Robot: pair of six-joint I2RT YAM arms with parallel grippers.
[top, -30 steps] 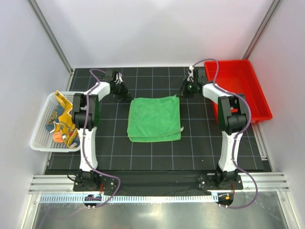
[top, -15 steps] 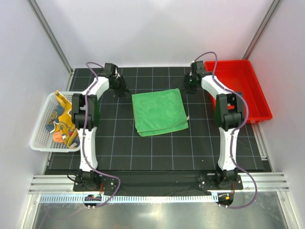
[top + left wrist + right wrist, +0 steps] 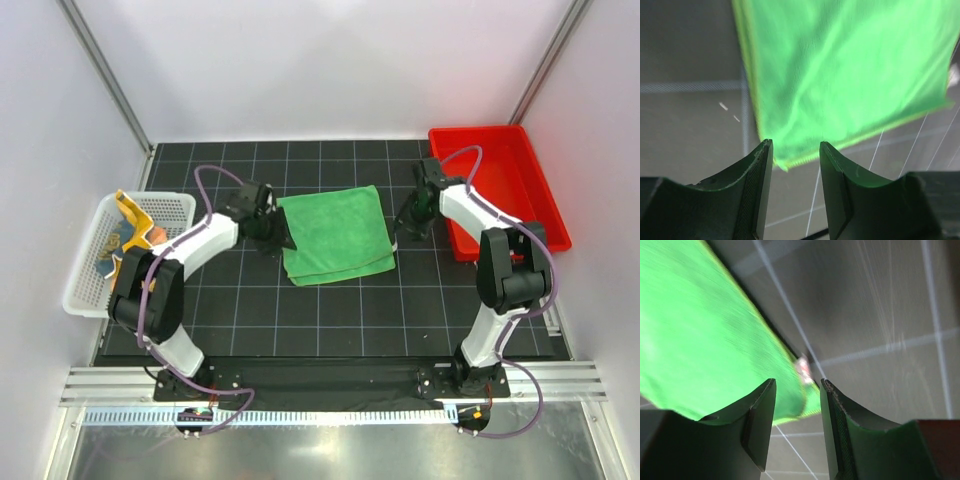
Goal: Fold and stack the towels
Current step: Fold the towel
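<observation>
The green towel lies folded and slightly turned on the black gridded mat. My left gripper is open at its left edge. In the left wrist view the towel's corner lies just ahead of the open left gripper, not held. My right gripper is open at the towel's right edge. In the right wrist view the towel and its white tag lie just ahead of the right gripper. The yellow-orange towel lies crumpled in the basket, partly hidden by my left arm. The pale patched towel cannot be made out.
A white mesh basket stands at the mat's left edge. A red bin stands at the back right, next to my right arm. White walls close in the far side and both sides.
Both grippers have come from the far side down to the green towel's left and right edges. The towel shifted right and turned a second ago, then stayed put. My left arm now overhangs the basket.
</observation>
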